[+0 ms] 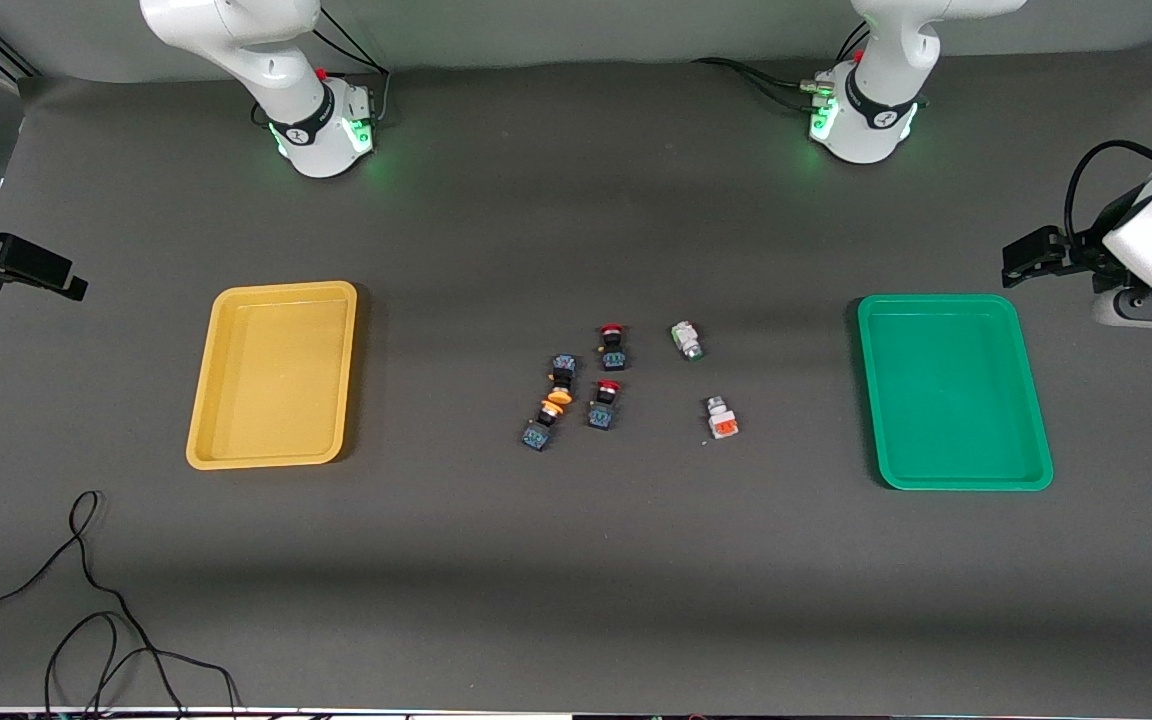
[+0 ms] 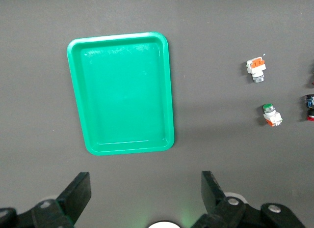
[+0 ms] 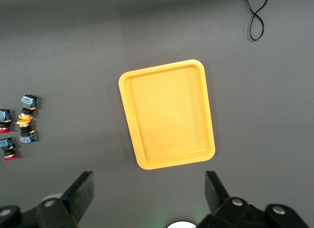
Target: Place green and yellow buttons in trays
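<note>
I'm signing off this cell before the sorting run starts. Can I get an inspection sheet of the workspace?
Surface: dark grey table.
Job's things: yellow tray and green tray, both holding nothing; two yellow-capped buttons cap to cap, green-tipped button and orange-part button, all between the trays.
Clutter: two red-capped buttons beside the yellow-capped pair.
Grippers: left tool open, above the table beside the green tray; right tool open, above the table beside the yellow tray.
Cables: loose black cable on the table, nearer the camera than the yellow tray.
Surroundings: two white robot arms at the back of the table.
</note>
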Available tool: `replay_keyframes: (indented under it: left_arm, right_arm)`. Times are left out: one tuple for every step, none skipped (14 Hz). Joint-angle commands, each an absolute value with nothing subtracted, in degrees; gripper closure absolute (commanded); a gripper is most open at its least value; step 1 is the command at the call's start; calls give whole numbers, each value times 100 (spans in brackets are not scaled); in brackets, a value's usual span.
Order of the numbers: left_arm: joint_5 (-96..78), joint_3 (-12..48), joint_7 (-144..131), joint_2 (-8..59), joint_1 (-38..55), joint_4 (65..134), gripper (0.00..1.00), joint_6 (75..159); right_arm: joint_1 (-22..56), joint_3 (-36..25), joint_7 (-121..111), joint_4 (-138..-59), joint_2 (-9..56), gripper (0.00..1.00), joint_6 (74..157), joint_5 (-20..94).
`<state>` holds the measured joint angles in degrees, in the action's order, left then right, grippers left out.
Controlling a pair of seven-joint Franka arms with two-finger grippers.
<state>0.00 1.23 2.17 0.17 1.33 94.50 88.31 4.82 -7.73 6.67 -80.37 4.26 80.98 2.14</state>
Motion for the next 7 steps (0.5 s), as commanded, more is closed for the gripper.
replay_keyframes:
  left_arm:
    - [35, 123, 272, -88, 123, 9527, 0, 8824]
    - [35, 123, 272, -88, 123, 9527, 0, 8824]
    - [35, 123, 272, -88, 123, 9527, 0, 8824]
    - [35, 123, 272, -88, 123, 9527, 0, 8824]
    - [35, 123, 272, -88, 123, 9519, 0, 8816]
    - [35, 123, 272, -88, 123, 9519, 0, 8815]
    - [35, 123, 272, -88, 123, 9519, 0, 8815]
  right_arm:
    - [536, -800, 721, -7945, 527, 0, 8382, 290]
    - [536, -800, 729, -7902, 571, 0, 8402, 281]
    - [623, -800, 729, -7875, 623, 0, 8420, 281]
    - [650, -800, 721, -7831, 633, 0, 8420, 273]
    - [642, -800, 721, -7822, 633, 0, 8429, 272]
    - [650, -800, 721, -7822, 633, 0, 8429, 272]
    - [668, -800, 721, -7822, 633, 0, 8455, 264]
